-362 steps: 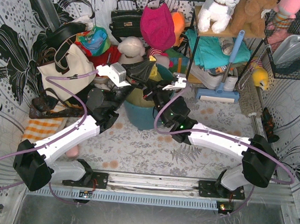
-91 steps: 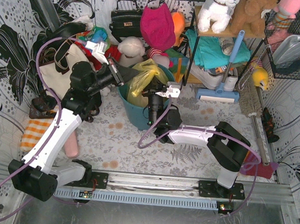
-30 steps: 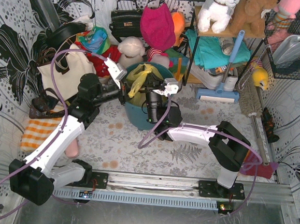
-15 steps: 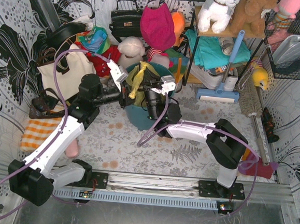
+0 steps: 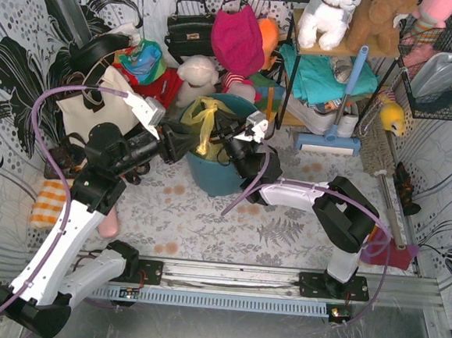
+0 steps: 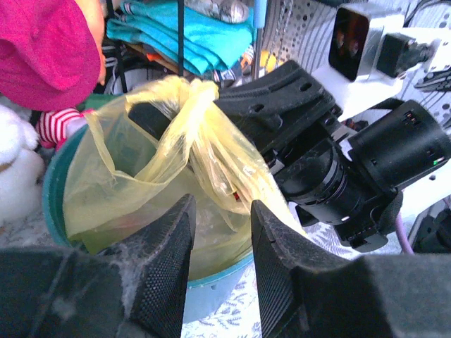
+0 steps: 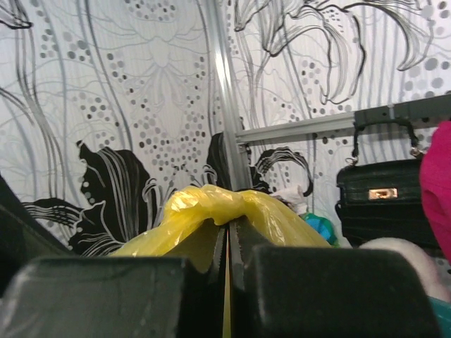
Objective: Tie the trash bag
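The trash bag (image 5: 202, 120), thin yellow plastic, sits in the teal bin (image 5: 214, 176) with its top gathered into a twisted bunch. My right gripper (image 5: 227, 131) is shut on that bunch, and the yellow film (image 7: 218, 208) drapes over its closed fingertips (image 7: 229, 232). My left gripper (image 5: 181, 142) is open just left of the bin, clear of the bag. In the left wrist view its fingers (image 6: 222, 225) stand apart in front of the bag (image 6: 169, 162) and the bin rim (image 6: 211, 274). The right gripper's fingers (image 6: 282, 91) clamp the bag top there.
A cream tote bag (image 5: 98, 108) stands left of the bin. A black handbag (image 5: 190, 29), a pink cap (image 5: 238, 37) and plush toys crowd behind. A shelf with teal cloth (image 5: 327, 75) and a blue-handled mop (image 5: 345, 92) are at the right. An orange striped cloth (image 5: 51, 198) lies at the left.
My left arm has drawn back to the left and down, away from the bag top, its gripper now open. My right gripper has stayed shut on the bag's bunched top.
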Robot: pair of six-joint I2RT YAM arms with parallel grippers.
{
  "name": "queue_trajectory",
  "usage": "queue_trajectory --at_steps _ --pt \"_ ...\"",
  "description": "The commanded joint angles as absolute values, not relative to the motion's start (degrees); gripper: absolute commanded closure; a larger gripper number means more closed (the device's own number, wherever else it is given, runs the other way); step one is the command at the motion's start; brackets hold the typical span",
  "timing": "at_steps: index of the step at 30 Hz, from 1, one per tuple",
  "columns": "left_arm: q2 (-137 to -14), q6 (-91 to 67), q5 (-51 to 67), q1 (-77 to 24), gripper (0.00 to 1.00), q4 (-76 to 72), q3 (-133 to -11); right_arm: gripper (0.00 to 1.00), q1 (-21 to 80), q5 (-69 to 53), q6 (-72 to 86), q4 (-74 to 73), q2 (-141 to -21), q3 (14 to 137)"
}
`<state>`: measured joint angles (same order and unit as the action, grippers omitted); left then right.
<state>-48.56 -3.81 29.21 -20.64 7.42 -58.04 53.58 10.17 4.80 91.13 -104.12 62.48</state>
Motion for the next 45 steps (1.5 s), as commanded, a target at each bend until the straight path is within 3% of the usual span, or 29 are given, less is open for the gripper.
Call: queue_trajectory --at_steps 1,8,16,25,45 --pt "-46.21 -5.57 25.1 -21.08 0.54 3.08 -60.17 1.0 53.0 1.36 8.48 96.5 -101.95 62.16" --pt "-43.09 -8.83 13.39 -21.09 0.45 -2.95 -58.94 1.0 52.75 -3.46 9.4 96.66 -102.04 63.23" --pt "-48.05 -21.36 1.84 -21.09 0.44 -1.47 -63.9 1.0 52.8 -8.3 6.95 96.77 -101.96 63.58" --pt "-57.33 -26.03 7.48 -21.13 0.43 2.95 -68.77 1.0 52.81 -7.23 5.98 96.77 -101.8 63.33" --pt "-54.41 -32.07 16.0 -24.94 0.39 2.54 -58.56 1.0 52.8 -5.77 2.07 96.86 -102.49 64.64"
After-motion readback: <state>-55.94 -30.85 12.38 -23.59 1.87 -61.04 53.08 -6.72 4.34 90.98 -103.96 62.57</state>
